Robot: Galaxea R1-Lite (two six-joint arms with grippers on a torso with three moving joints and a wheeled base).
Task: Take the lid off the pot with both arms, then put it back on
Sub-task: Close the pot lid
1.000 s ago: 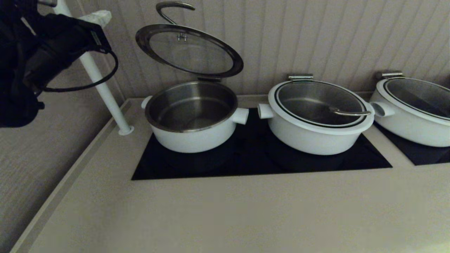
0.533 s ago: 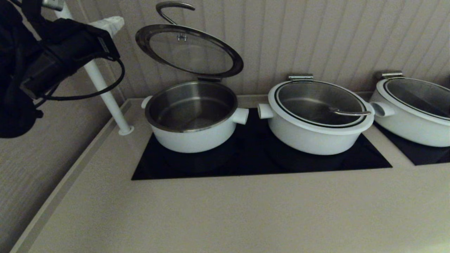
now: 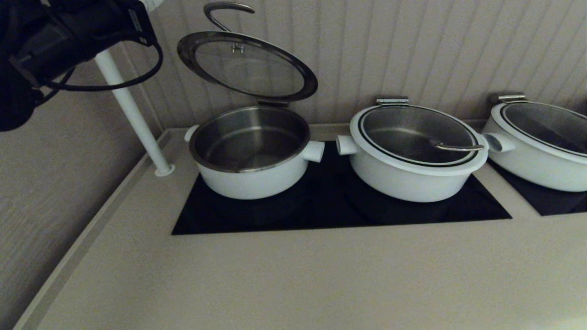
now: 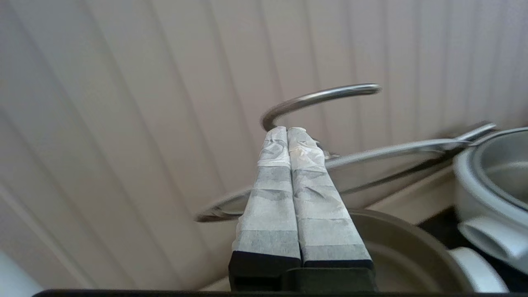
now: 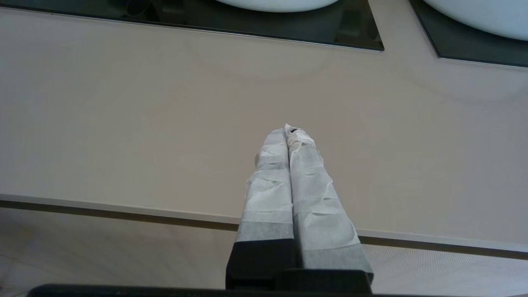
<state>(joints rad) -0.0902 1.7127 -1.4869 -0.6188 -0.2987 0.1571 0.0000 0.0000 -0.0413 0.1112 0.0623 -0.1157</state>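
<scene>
The pot (image 3: 250, 156) stands open at the left of the black hob, its steel inside empty. Its glass lid (image 3: 247, 68) is tilted up behind it on the rear hinge bracket (image 3: 273, 103), with the curved wire handle (image 3: 220, 11) at the top. My left arm (image 3: 59, 36) is high at the upper left, left of the lid. In the left wrist view my left gripper (image 4: 287, 130) is shut and empty, its tips just short of the handle (image 4: 321, 95); the lid's rim (image 4: 392, 148) lies beyond. My right gripper (image 5: 288, 130) is shut and empty over the counter's front part.
Two like white pots with lids down stand to the right, one in the middle (image 3: 412, 156) and one at the far right (image 3: 541, 142). A white slanted pole (image 3: 133, 114) rises from the counter's left corner. The panelled wall is close behind the pots.
My left arm has risen and moved a little right towards the lid's handle. The lid, the pots and the right gripper have not moved.
</scene>
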